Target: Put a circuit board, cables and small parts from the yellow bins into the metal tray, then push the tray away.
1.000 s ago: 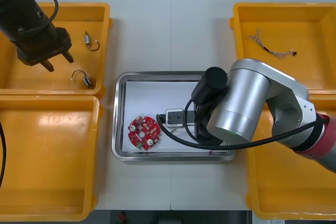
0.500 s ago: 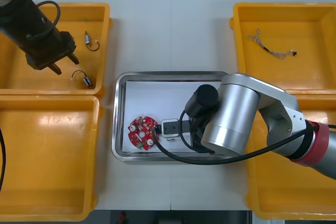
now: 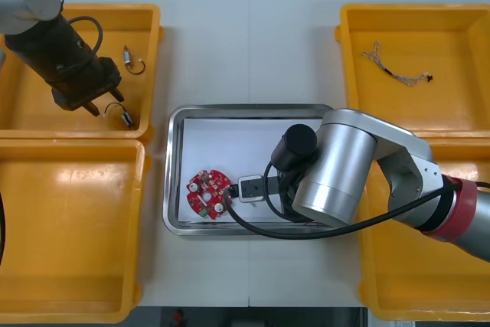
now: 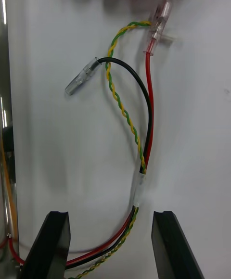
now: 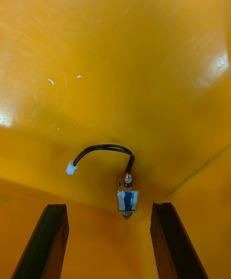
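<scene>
Over the white inside of the metal tray (image 3: 245,109), my right gripper (image 4: 110,247) stands open. The red and yellow cable (image 4: 139,185) lies loose on the tray floor, running between its fingers and on toward the round red circuit board (image 3: 208,193). In the front view the right arm's wrist hides the fingers. My left gripper (image 5: 110,245) is open low inside the far left yellow bin (image 3: 153,36). Just ahead of it, between its fingers (image 5: 45,240), lies a small metal part (image 5: 127,198) with a black lead; in the front view this small metal part (image 3: 122,115) is beside the left gripper (image 3: 84,103).
A second small metal part (image 3: 131,59) lies farther back in the same bin. A thin cable (image 3: 398,69) rests in the far right bin (image 3: 459,36). The near left bin (image 3: 69,227) and near right bin (image 3: 429,281) flank the tray.
My right gripper has opened and let go of the cable, after shifting toward the circuit board. The left arm has moved closer to the small metal part.
</scene>
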You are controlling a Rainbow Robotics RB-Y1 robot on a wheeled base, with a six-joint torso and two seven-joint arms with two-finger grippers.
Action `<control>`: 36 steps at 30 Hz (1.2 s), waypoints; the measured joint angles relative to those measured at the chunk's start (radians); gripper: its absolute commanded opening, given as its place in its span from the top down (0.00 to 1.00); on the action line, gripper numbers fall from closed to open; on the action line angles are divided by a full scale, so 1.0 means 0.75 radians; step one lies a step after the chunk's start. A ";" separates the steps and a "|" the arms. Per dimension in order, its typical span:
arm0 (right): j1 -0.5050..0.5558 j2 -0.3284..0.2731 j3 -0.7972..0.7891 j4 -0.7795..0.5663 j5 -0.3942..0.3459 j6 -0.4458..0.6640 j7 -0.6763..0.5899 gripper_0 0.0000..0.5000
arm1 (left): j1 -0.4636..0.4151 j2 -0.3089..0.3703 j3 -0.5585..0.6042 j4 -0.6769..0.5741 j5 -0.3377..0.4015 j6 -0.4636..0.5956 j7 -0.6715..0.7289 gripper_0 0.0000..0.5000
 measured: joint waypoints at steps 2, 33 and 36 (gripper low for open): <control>-0.001 0.000 -0.007 0.000 -0.001 0.000 0.000 0.00 | 0.000 -0.010 -0.010 0.011 0.000 -0.013 0.000 0.00; -0.001 0.078 -0.862 -0.312 -0.093 0.483 0.001 0.00 | -0.002 -0.084 -0.132 0.112 0.026 -0.129 -0.010 1.00; -0.001 0.073 -0.959 -0.312 -0.112 0.483 0.001 0.00 | -0.006 -0.084 -0.142 0.112 0.030 -0.129 -0.010 1.00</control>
